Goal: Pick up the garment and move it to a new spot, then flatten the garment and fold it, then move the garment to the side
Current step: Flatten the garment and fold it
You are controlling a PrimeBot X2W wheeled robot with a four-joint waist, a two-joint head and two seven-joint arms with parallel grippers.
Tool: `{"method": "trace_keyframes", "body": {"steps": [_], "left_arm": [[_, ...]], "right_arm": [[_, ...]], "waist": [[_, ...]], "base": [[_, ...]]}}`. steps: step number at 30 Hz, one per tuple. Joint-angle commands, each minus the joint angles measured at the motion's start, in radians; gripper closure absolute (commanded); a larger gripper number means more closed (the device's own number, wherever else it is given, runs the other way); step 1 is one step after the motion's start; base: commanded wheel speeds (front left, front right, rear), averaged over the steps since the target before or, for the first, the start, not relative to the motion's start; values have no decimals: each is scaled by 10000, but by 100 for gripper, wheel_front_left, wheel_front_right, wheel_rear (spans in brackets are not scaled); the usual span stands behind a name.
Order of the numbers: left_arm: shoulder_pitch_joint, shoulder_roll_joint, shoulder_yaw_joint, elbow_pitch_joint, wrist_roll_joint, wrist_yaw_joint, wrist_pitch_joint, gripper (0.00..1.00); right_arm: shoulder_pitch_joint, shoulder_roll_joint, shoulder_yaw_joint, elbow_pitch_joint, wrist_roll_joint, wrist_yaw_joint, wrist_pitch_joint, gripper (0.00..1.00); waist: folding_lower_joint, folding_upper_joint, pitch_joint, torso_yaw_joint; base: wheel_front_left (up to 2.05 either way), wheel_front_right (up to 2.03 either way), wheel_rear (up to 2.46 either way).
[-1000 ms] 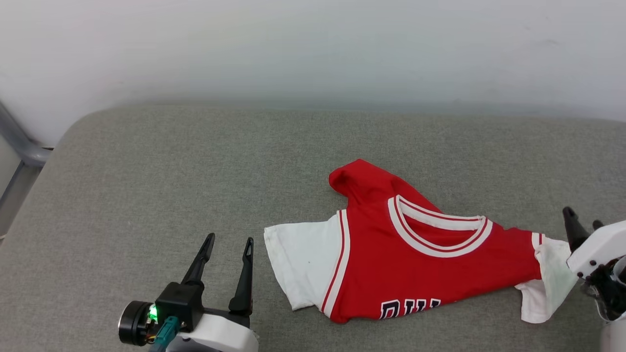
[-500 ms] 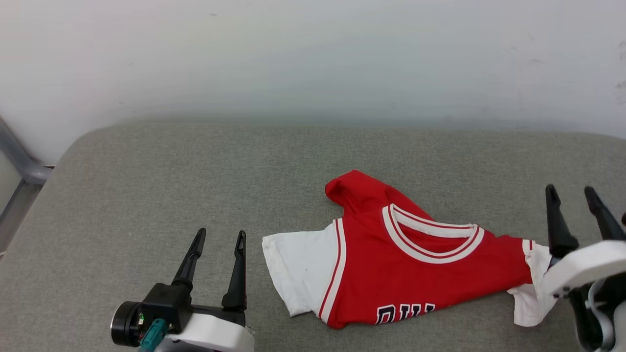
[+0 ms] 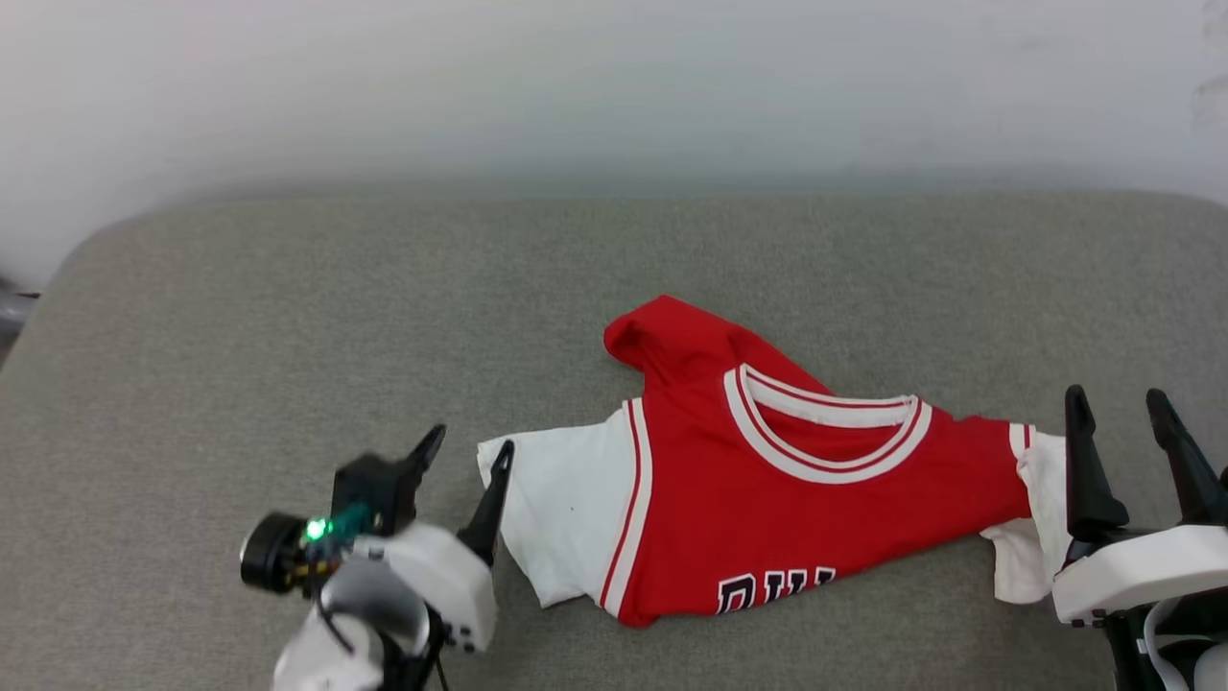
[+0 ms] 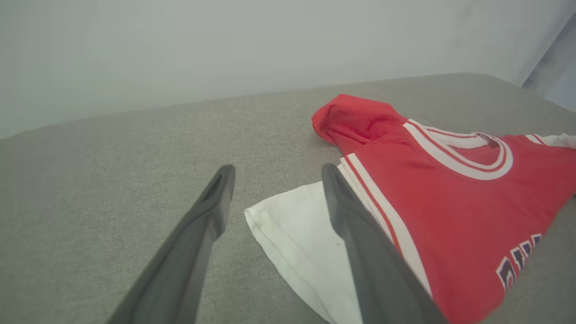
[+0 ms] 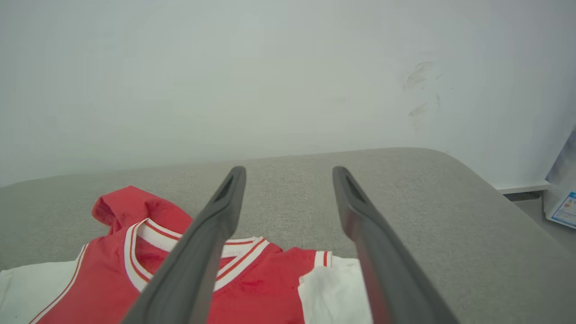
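Observation:
The garment (image 3: 767,499), a red jersey with white sleeves and a striped collar, lies crumpled on the grey cushion (image 3: 288,317); part of its black print shows at the near edge, and one red corner is bunched up at the back. My left gripper (image 3: 467,456) is open, its tips just left of the white left sleeve (image 4: 297,234). My right gripper (image 3: 1118,413) is open too, standing at the rumpled white right sleeve (image 5: 333,292). Nothing is between either pair of fingers.
A pale wall (image 3: 614,86) rises right behind the cushion. The cushion's rounded right edge (image 5: 486,180) drops off toward the floor, where a paper or box (image 5: 562,209) lies. Bare grey fabric stretches left of the garment.
The head camera has shifted. My left gripper has turned and come closer to the left sleeve's edge. The right gripper has risen and shifted a little beside the right sleeve.

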Motion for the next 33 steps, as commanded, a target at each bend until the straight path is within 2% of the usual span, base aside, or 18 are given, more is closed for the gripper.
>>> {"method": "trace_keyframes", "body": {"steps": [1,5,10,13,20,22,23,24,25,28,33], "left_arm": [[-528,162,-19,148,-108,-39,746,0],[-1496,567,-169,567,-108,-77,2797,0],[-2039,855,-250,1115,-11,22,4219,0],[-2171,919,-267,1352,-5,67,4524,0],[-2354,1093,-269,1961,159,317,4366,0],[-2343,1110,-373,2258,106,234,4516,0],[-2312,1115,-437,2387,63,188,4590,95],[-2312,1115,-437,2387,63,188,4590,95],[-2284,1117,-504,2485,35,146,4624,100],[-2251,1125,-492,2551,-100,116,4282,100],[-2100,1079,-112,2225,-269,566,3407,100]], "right_arm": [[152,51,12,-192,-108,-7,122,0],[165,85,52,-470,-235,-7,375,0],[81,102,313,-614,-501,-7,405,0],[-9,114,401,-652,-527,-7,357,0],[-152,132,436,-660,-522,-7,300,0],[-156,135,428,-659,-529,-7,283,0],[-158,137,427,-657,-535,-7,276,0],[-158,137,427,-657,-535,-7,276,0],[-157,137,420,-654,-548,-7,277,0],[-122,136,345,-616,-596,-7,332,0],[96,134,306,-412,-710,-7,580,0]], "waist": [[-1,-1,445,-205],[-1,-1,932,-392],[-1,-1,1375,-687],[-1,-1,1602,-834],[-1,-1,1980,-1015],[-1,-1,2025,-1033],[-1,-1,2036,-1036],[-1,-1,2036,-1036],[-1,-1,2036,-1030],[-1,-1,1941,-927],[-1,-1,1496,-599]], "base": [[0,0,0],[0,0,0],[0,0,0],[0,0,0],[0,0,0],[0,0,0],[0,0,0],[0,0,0],[0,0,0],[0,0,0],[0,0,0]]}}
